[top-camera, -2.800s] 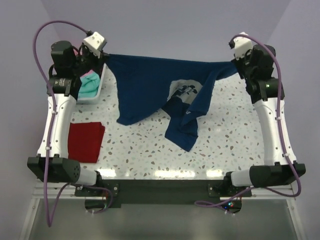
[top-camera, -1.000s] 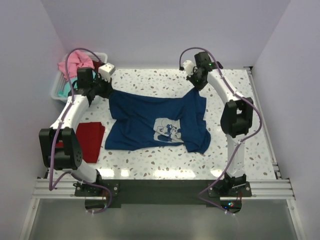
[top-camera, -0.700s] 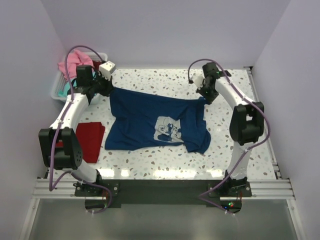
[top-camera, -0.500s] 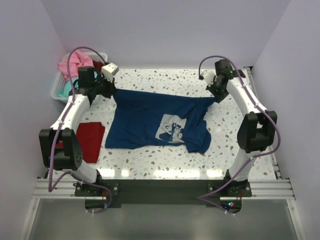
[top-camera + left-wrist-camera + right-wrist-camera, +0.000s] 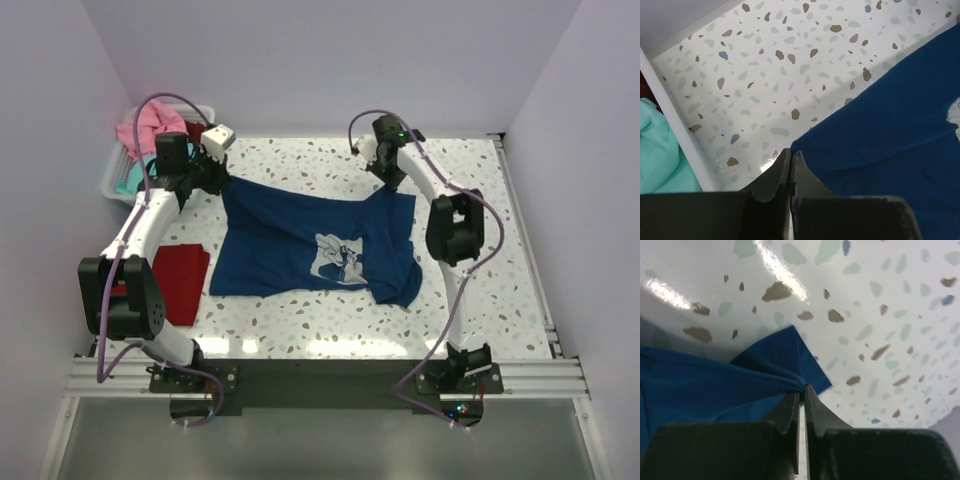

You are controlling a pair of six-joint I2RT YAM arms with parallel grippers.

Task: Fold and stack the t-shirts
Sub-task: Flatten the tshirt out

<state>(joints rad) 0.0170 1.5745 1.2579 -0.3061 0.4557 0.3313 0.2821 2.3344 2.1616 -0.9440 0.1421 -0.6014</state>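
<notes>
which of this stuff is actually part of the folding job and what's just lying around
Part of the job: navy tee, pinched by left gripper and right gripper; dark red tee, folded; pink tee and teal tee, in the white basket.
Just there: white basket, table.

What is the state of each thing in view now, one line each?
navy t-shirt: unfolded, print up, right side rumpled.
dark red t-shirt: folded flat.
pink t-shirt: crumpled in basket.
teal t-shirt: crumpled in basket.
left tool: shut on navy t-shirt corner.
right tool: shut on navy t-shirt edge.
</notes>
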